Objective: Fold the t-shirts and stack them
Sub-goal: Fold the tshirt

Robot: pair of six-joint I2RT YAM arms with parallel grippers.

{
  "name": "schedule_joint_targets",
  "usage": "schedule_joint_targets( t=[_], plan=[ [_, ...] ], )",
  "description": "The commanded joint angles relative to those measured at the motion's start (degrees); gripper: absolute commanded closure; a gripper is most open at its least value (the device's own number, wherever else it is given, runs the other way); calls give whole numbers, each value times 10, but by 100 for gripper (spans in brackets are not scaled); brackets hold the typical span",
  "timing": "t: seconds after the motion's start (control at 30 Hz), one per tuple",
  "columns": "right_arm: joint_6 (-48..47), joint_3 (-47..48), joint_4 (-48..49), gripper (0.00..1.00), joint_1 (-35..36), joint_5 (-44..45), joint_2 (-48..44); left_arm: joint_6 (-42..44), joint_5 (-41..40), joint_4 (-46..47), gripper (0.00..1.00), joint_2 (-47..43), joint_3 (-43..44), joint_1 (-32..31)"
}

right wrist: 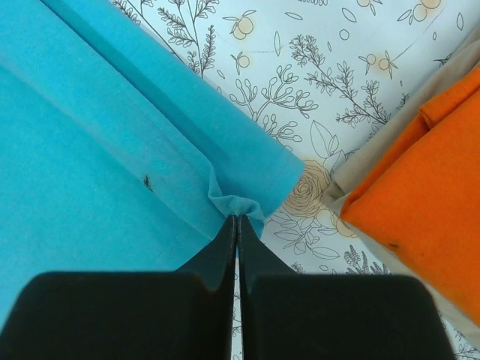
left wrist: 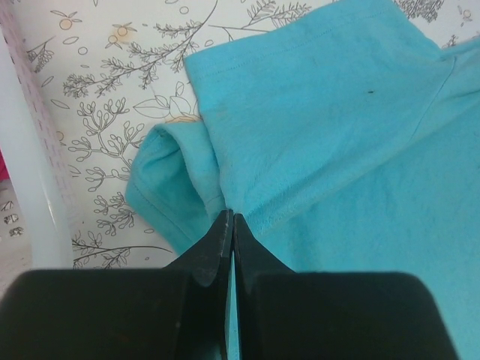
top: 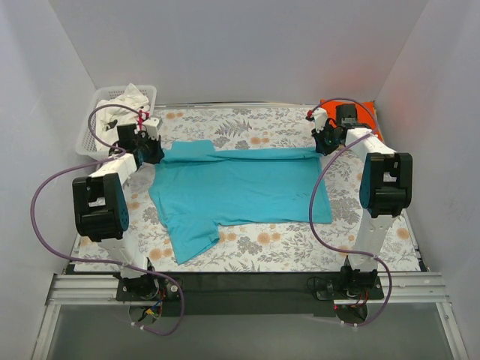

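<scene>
A teal t-shirt (top: 240,191) lies spread across the middle of the flowered table, with a folded band along its far edge. My left gripper (top: 152,150) is shut on its far left corner (left wrist: 225,202). My right gripper (top: 324,142) is shut on its far right corner (right wrist: 238,206). A folded orange t-shirt (top: 360,114) lies on a beige one at the far right; it also shows in the right wrist view (right wrist: 427,187). White shirts (top: 124,105) lie in the basket.
A white lattice basket (top: 94,120) stands at the far left corner; its rim shows in the left wrist view (left wrist: 30,187). White walls close in the table on three sides. The flowered cloth (top: 300,244) covers the table.
</scene>
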Motion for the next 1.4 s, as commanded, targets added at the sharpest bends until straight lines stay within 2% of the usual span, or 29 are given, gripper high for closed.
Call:
schedule_joint_targets(
  t=[0.0, 0.1, 0.13, 0.17, 0.2, 0.27, 0.33, 0.37, 0.47, 0.6, 0.77, 1.0, 1.17, 1.37],
  plan=[
    [-14, -3, 8, 99, -4, -11, -14, 26, -4, -3, 100, -9, -7, 3],
    [-22, 1, -6, 99, -4, -13, -6, 40, 0, -31, 99, 8, 5, 2],
    [-24, 2, -12, 95, -4, -14, -4, 43, 1, -54, 88, 13, 12, 3],
    [-25, 2, -17, 88, -4, -17, -4, 46, 1, -65, 84, 16, 21, 2],
    [-28, 5, -27, 73, -4, -24, -4, 45, 6, -74, 78, 19, 37, 3],
    [-30, 5, -33, 63, -4, -30, -13, 44, 17, -91, 60, 22, 57, 2],
    [-25, 9, -38, 48, -4, -38, -18, 24, 27, -95, 53, 33, 96, 2],
    [-23, 12, -39, 44, -4, -42, -21, 17, 22, -96, 52, 40, 110, 0],
    [-8, 30, -45, 43, -3, -50, -20, -6, 6, -102, 51, 78, 172, -9],
    [6, 65, -60, 52, -3, -58, -2, -35, -26, -105, 50, 141, 239, -19],
    [11, 96, -80, 56, -2, -58, 21, -48, -63, -104, 49, 200, 302, -41],
    [12, 96, -82, 56, -2, -56, 23, -63, -94, -108, 47, 260, 341, -63],
    [9, 97, -82, 57, -2, -53, 25, -66, -107, -112, 46, 267, 324, -97],
    [11, 100, -82, 58, -2, -54, 29, -70, -125, -112, 53, 271, 314, -109]
  ],
)
